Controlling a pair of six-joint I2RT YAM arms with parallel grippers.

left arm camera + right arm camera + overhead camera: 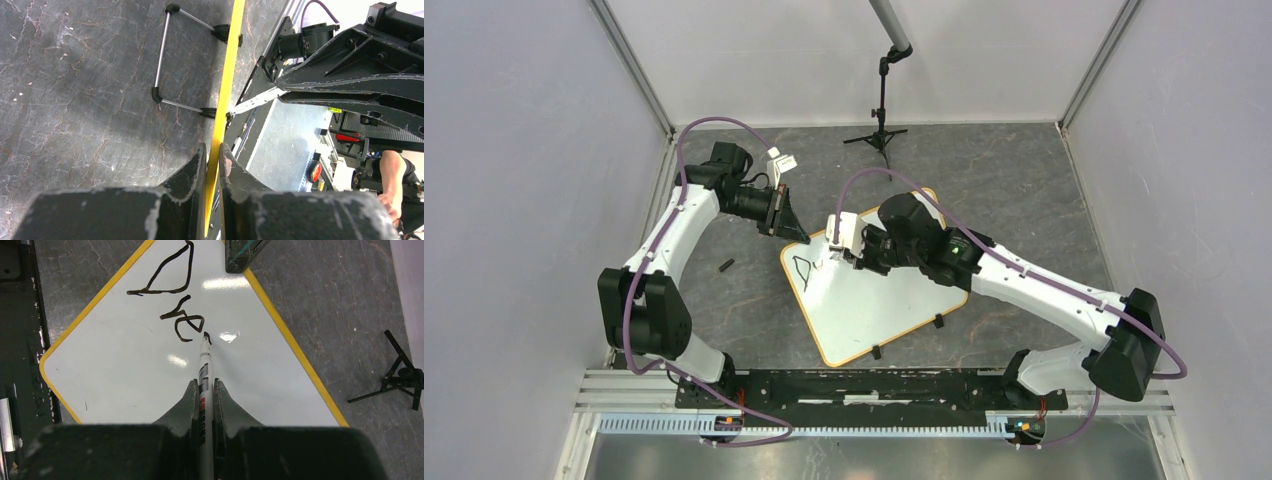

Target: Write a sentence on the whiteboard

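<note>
The large flat white whiteboard (874, 310) with a thin yellow rim is held up cornerwise above the dark marbled bench (1024, 180), between the 2 arms. The left jaws are almost closed and nip the board's rim edge-on at its far left corner. From the left wrist, the yellow edge runs straight out from between them.

The right jaws are closed tight on a slim white marker pen with red and black print (204, 375). It sticks straight out ahead of them, and its black tip touches the board. The black handwritten lettering (170, 290) sits just ahead and left of that tip. It has 3 characters, reading "Dre": the big D is farthest from the right jaws and the e is just beside the tip.

Ahead of the left jaws, 2 small black clips (937, 321) hold a thin metal wire bracket (159, 60) to the rim. A small black tripod stand (881, 135) stands on the bench beyond both jaws, off the board. A short black stub (725, 265) lies nearer the arm bases than the left jaws, well apart from the board.
</note>
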